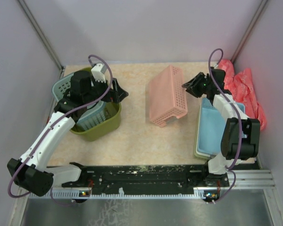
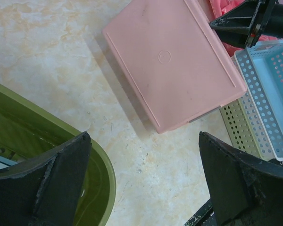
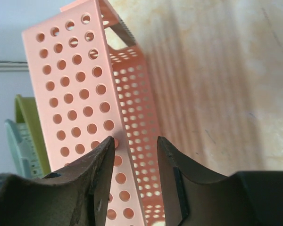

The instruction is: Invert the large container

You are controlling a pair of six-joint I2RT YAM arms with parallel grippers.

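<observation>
Left fingers (image 2: 61,174) are spread wide and pinch nothing. They hang at the rim of the large container (image 1: 101,131) on its side nearest the middle, one finger above that rim and the other above bare worktop (image 1: 132,136). Right fingers (image 3: 179,179) are part-spread astride a perforated wall of the pink basket (image 1: 162,94); a gap shows, so we judge there is no pinch.

The large container, the olive-green one, stands mouth up at the left of the worktop. We judge the turning not yet begun, and the step in hand to be the right gripper's release of the tipped pink basket. Next we would need to lower the left fingers over that rim, close on it, then lift and roll the container toward open worktop.

A teal basket (image 1: 61,87) appears to sit tilted partly inside it, and we think it could spill out or jam the roll. The pink basket is tilted up on one edge in the middle, near enough to crowd the landing place. A blue tray (image 1: 208,129) and a red cloth (image 1: 247,89) lie close together at the right.
</observation>
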